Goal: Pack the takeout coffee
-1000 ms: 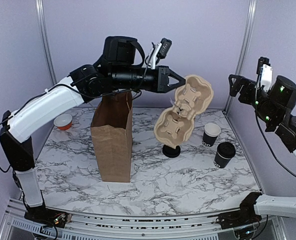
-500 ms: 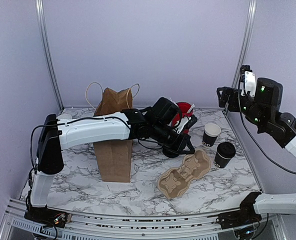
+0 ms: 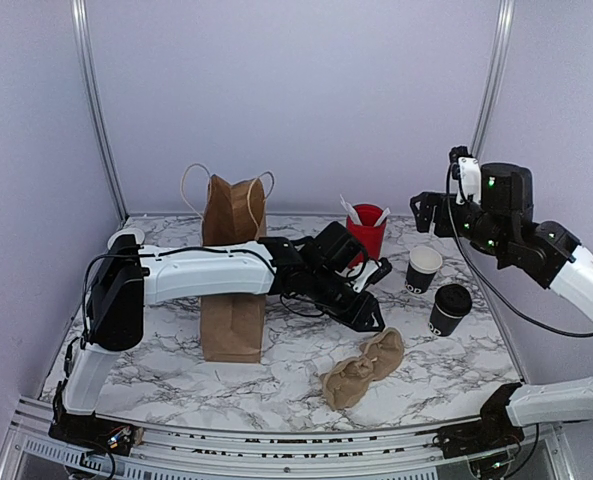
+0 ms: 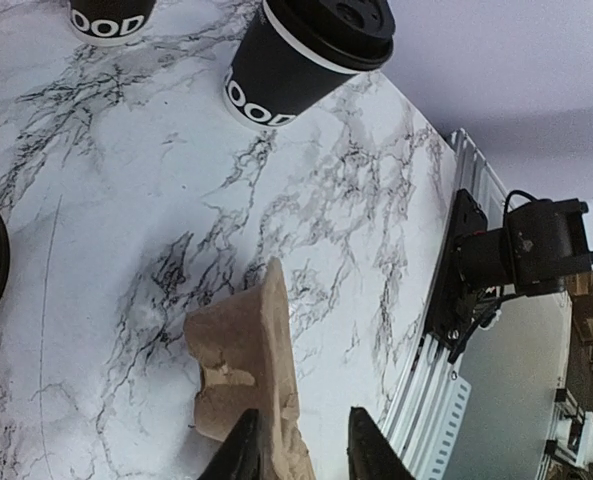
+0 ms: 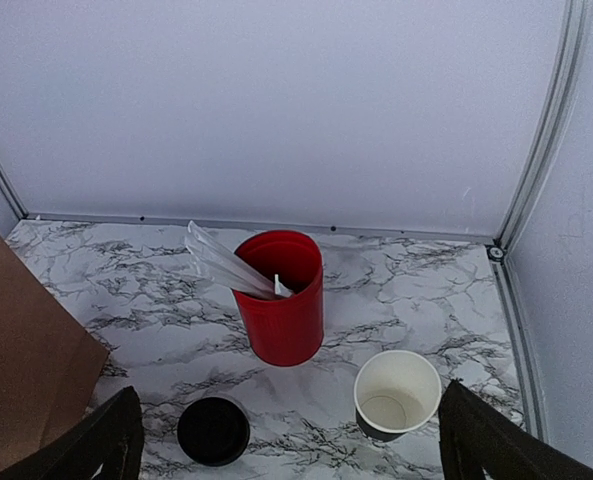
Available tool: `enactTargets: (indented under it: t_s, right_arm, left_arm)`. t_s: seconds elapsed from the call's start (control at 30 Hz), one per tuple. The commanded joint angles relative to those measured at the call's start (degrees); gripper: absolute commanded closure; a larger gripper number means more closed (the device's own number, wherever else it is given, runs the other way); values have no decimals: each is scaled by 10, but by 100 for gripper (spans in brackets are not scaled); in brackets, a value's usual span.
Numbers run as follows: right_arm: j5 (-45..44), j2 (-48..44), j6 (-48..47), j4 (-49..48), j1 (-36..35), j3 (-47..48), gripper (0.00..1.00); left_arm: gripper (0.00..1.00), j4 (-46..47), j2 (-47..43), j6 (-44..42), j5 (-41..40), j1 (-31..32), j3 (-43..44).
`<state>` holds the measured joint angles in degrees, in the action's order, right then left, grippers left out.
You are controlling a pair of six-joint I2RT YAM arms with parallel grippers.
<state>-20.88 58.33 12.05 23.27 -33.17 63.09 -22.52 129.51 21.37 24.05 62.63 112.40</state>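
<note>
Your left claw reaches out low over the white, grey-veined marble table, its fingers parted only a little way. The tan moulded-pulp cup carrier rests on the marble with one edge rising between those fingers. In the wrist view it lies against one finger, and a strip of table shows between it and the other, so you have no clamp on it. From overhead, the carrier lies tilted just past the claw's tip, towards the near edge of the table.

The takeout coffee, a small black paper cup with a white inside, a white rim and white lettering low on its side, stands upright and uncovered. It is beyond the left claw and off to its right, apart from the fingers. A second black paper cup with a black lid stands upright just beside it, on the near side.

Your right claw hangs high above the table with its fingers spread wide and nothing between them. Looking down from it, the takeout coffee sits below, nearer the right-hand finger. A tall red cup holding white sticks stands beyond it and to its left. A flat black round lid lies on the marble nearer the left-hand finger. A brown paper bag stands past that finger, at the picture's left edge.
</note>
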Motion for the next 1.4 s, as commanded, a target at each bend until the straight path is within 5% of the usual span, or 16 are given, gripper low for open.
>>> enactTargets:
  t_s: [0.0, 0.27, 0.6, 1.03, 1.37]
  right_arm:
    - [10, 0, 6, 5, -3, 14, 0]
    - [25, 1, 8, 7, -3, 17, 0]
    - [41, 6, 1, -12, -3, 19, 0]
    - [70, 22, -1, -16, -3, 16, 0]
    - [135, 70, -7, 13, -3, 34, 0]
  left_arm:
    - [58, -31, -6, -26, -31, 3, 15]
    - [35, -47, -55, -40, -45, 3, 41]
    - [18, -70, -112, -53, -18, 5, 83]
    - [10, -66, -229, -87, -89, -5, 117]
    - [10, -52, -365, -84, -212, -110, 30]
